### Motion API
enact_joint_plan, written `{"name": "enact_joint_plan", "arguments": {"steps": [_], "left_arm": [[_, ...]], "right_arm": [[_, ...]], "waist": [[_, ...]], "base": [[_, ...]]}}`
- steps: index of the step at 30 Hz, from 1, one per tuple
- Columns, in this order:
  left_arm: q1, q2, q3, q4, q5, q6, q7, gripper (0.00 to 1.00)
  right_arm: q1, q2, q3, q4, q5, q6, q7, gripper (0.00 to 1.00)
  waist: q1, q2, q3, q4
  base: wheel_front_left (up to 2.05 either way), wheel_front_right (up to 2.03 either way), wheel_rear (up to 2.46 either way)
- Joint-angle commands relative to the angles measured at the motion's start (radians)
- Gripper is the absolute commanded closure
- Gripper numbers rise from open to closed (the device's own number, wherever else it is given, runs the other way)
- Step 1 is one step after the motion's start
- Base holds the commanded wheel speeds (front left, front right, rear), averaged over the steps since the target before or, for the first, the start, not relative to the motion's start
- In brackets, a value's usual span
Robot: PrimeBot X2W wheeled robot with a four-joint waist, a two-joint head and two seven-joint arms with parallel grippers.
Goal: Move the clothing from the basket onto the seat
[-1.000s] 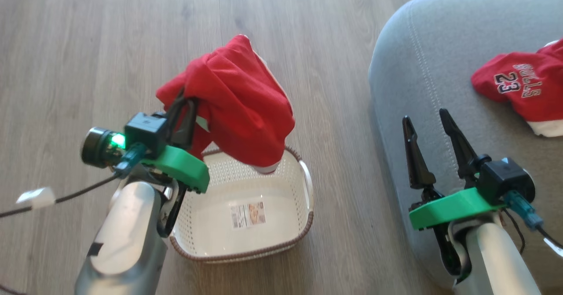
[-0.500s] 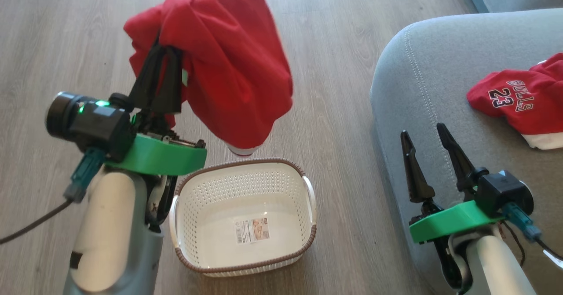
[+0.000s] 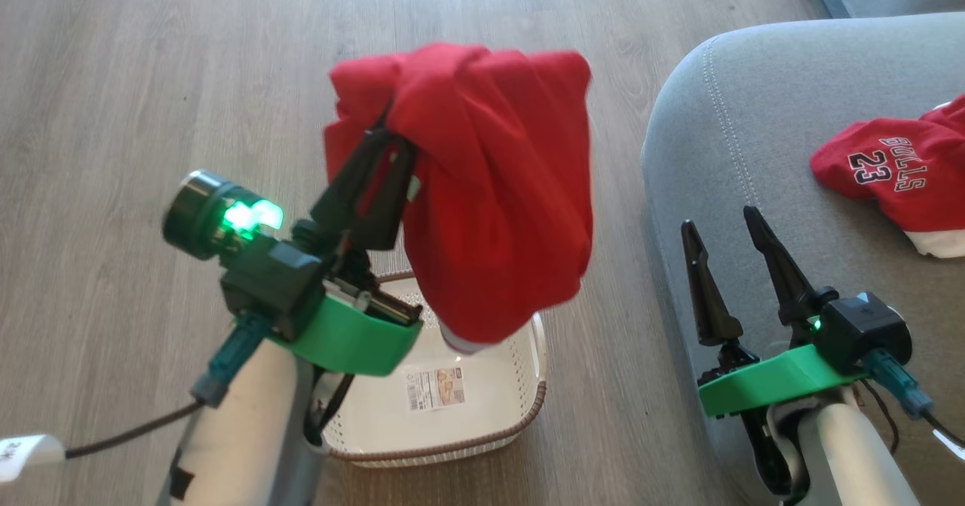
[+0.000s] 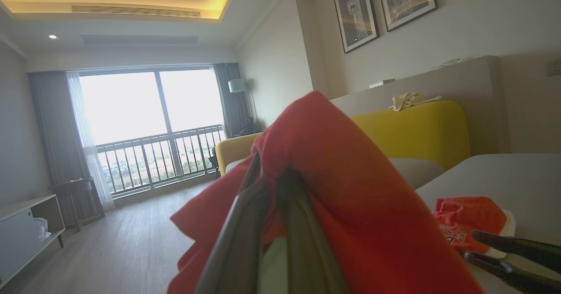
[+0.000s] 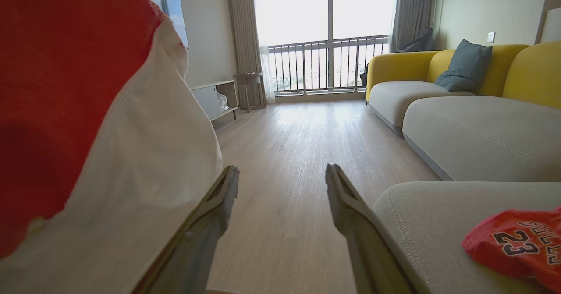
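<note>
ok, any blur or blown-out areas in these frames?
Head view: left gripper and its wrist camera slightly motion-smeared, basket sharp. Left wrist view: window blown out, held garment soft up close. Right wrist view: same glare, jersey crisp.

Pale grey arms point(image 3: 234, 430) with green wrist plates point(image 3: 769, 378).
The left gripper point(image 3: 392, 140) and right gripper point(image 3: 718, 219) each have two long black fingers point(image 3: 775, 265), a black camera point(image 3: 863, 329), a teal plug point(image 3: 893, 381) and a dark cable point(image 3: 121, 434).
</note>
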Motion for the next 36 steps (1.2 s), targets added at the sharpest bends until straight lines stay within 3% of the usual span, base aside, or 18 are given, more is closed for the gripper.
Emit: {"name": "enact_joint_plan", "arguments": {"steps": [1,20,36], "left_arm": [[-0.028,0.008,0.015,-0.044,0.010,-0.004,-0.004,1.00],[-0.009,0.008,-0.011,-0.045,0.005,-0.015,-0.004,1.00],[-0.010,0.008,0.012,-0.029,0.016,-0.018,-0.004,1.00]], "right_arm": [[-0.018,-0.012,0.020,-0.041,0.005,0.000,-0.001,0.00],[-0.015,-0.027,0.020,-0.055,-0.005,0.000,-0.001,0.00],[-0.025,-0.290,0.344,-0.271,0.039,0.000,-0.001,0.00]], "waist": [[0.0001,-0.0001,0.002,0.000],[0.0001,-0.0001,-0.004,-0.009],[0.0001,-0.0001,0.006,-0.026]], "base": [[0.00,0.00,0.00],[0.00,0.00,0.00],[0.00,0.00,0.00]]}}
